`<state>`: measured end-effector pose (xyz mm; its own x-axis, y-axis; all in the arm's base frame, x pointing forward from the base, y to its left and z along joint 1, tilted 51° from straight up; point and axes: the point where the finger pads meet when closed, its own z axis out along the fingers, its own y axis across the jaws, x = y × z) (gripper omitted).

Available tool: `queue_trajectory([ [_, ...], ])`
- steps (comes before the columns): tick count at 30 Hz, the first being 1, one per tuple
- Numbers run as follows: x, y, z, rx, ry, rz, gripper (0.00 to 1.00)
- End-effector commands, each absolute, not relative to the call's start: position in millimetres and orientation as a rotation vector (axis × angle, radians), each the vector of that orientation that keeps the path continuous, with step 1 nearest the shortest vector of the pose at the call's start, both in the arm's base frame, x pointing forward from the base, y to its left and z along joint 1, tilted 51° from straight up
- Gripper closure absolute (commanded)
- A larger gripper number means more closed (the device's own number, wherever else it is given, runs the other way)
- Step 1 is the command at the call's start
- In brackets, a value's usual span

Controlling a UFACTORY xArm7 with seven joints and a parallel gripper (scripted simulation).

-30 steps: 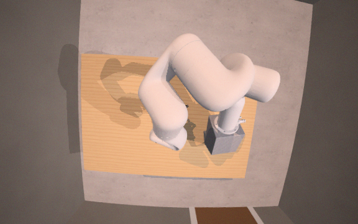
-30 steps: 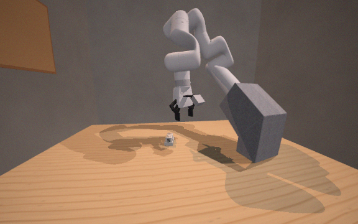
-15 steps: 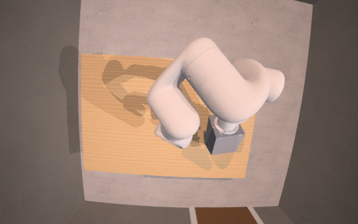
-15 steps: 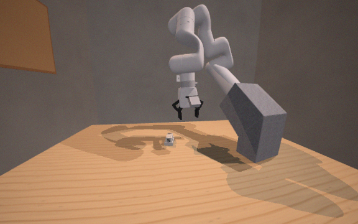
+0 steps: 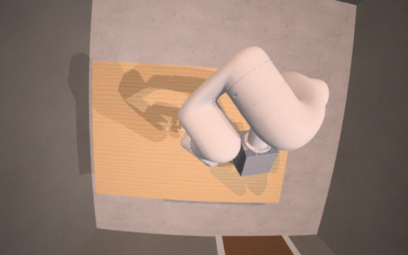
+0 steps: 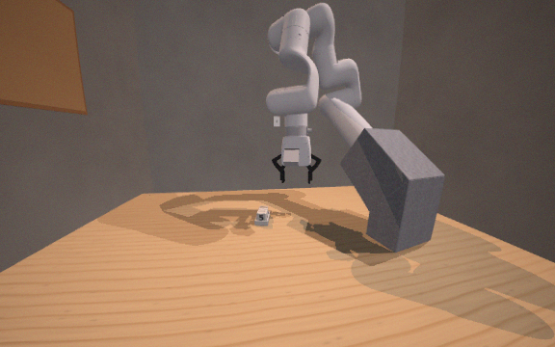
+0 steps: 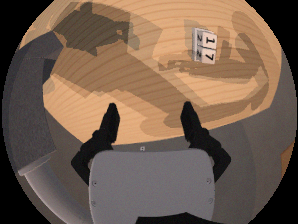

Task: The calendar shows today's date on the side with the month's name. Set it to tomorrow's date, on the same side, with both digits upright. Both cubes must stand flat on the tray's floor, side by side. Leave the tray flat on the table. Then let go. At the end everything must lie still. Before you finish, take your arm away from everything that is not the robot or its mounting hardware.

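Note:
The calendar's two white cubes stand side by side. In the wrist view, the larger faces seen on the first cube (image 7: 209,40) and the second cube (image 7: 207,54) read 1 and 7, turned sideways; narrower faces beside them seem to show a 2 each. In the exterior view the near cube (image 6: 261,217) shows a 5 on its end, and the small pale tray (image 6: 261,223) lies on the table under the cubes. My gripper (image 6: 297,180) (image 7: 150,109) is open and empty, high above the table and off to one side of the calendar. The arm hides the calendar in the top view.
The wooden table (image 5: 137,163) (image 6: 162,289) carries the arm's grey block-shaped base (image 5: 259,163) (image 6: 419,207) (image 7: 27,100), well to the right of the calendar in the exterior view. Shadows of the arm fall across the table and around the calendar.

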<state>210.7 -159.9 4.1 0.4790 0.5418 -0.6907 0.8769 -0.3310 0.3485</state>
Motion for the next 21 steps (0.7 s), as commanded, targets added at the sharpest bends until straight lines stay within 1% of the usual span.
queue_trajectory([
  [1, 205.4, -162.5, 7.2, 2.072, 1.0, -0.488, 0.0],
  [12, 204.2, -165.0, 6.7, 2.087, 0.957, -0.461, 0.0],
  [21, 203.8, -183.2, -8.5, 2.088, 0.957, -0.462, 0.0],
])
